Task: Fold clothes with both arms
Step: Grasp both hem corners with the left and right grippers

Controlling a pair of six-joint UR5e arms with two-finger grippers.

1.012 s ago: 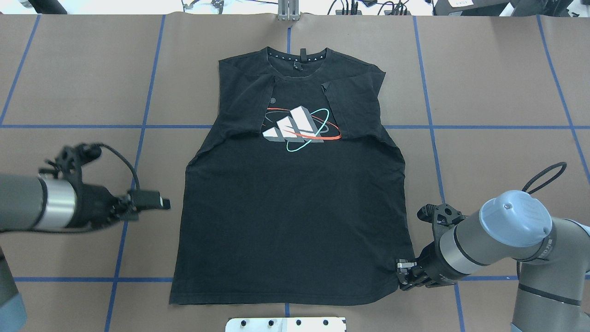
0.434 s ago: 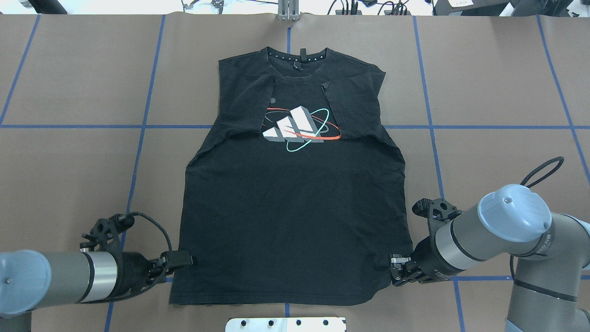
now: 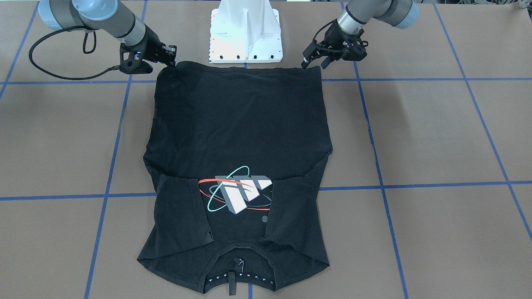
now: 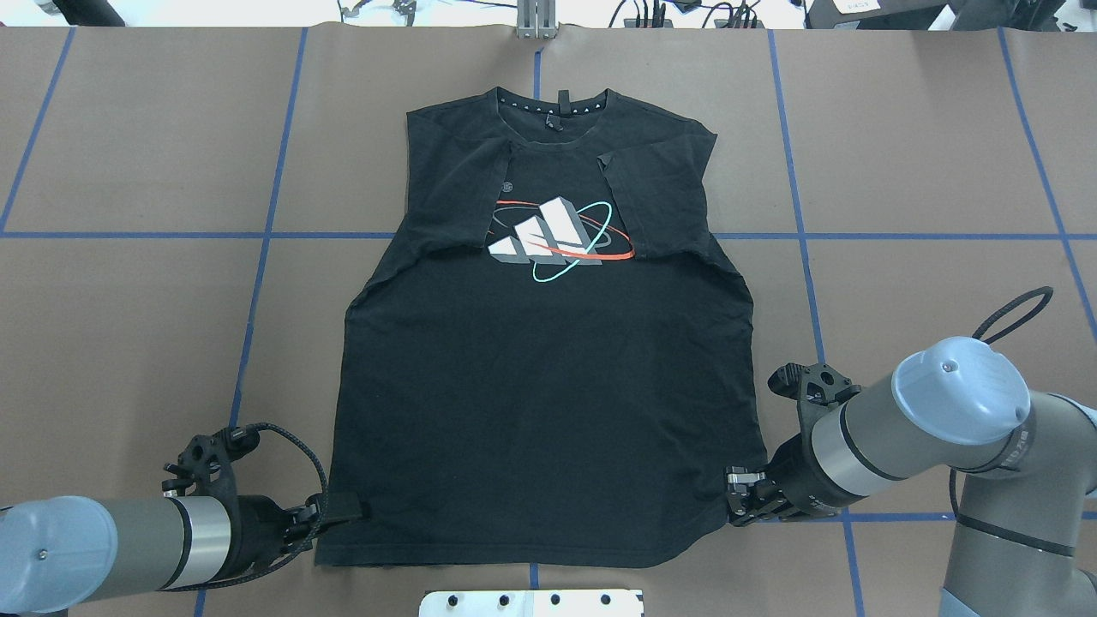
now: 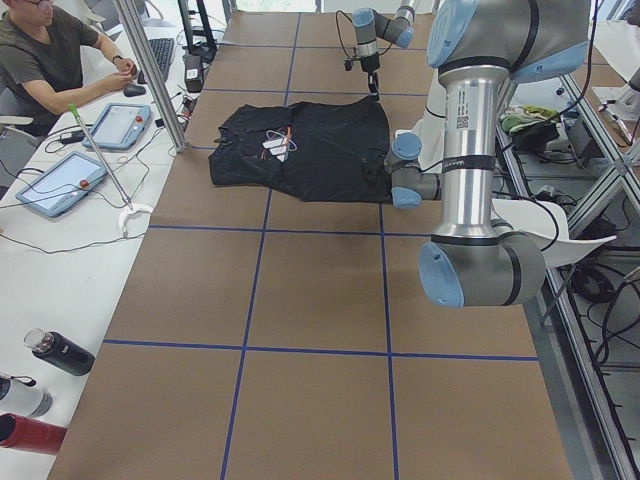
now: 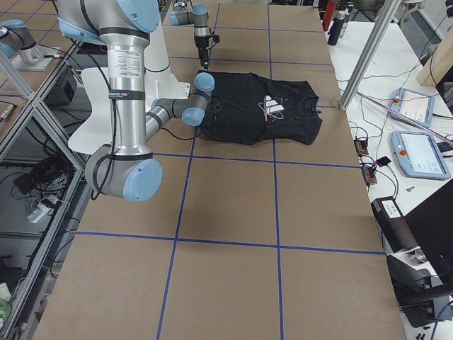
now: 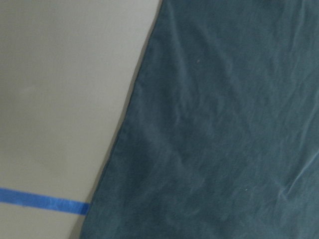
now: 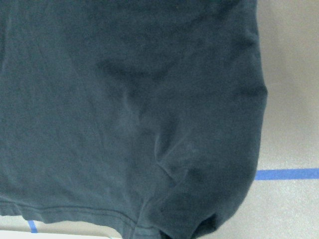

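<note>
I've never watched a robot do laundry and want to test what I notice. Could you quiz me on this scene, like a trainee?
1. True or false: the T-shirt lies with its logo facing up.
2. The sleeves are: A) folded inward over the chest, B) spread flat to the sides, C) hanging off the table.
3. The left gripper and right gripper sit at the shirt's side edges near which end, collar or hem?
Key: 1 true; 2 A; 3 hem.
</note>
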